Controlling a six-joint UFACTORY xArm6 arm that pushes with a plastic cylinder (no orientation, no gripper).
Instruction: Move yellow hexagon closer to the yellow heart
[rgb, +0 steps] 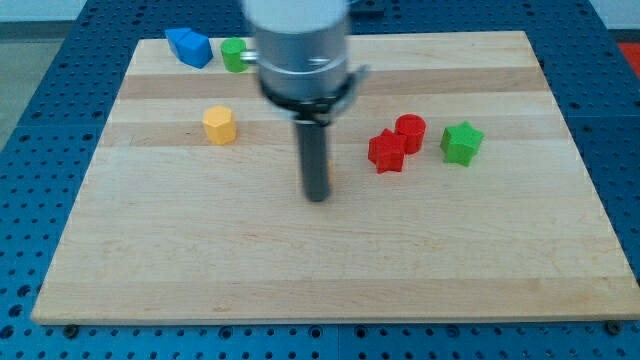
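The yellow hexagon (219, 125) was seen well to the view's left & slightly up from my tip (317, 198), w/ a yellow sliver (329, 172), prob. the heart, just behind the rod; no pincer was fitted, so no jaw state.

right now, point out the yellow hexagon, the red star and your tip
yellow hexagon (219, 125), camera view, centre of its top face
red star (386, 152), camera view, middle of its top
my tip (317, 197), camera view, rod's very bottom end

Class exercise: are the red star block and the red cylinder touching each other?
Touching. The camera view shows the red star pressed against the red cylinder, with no board visible between them.
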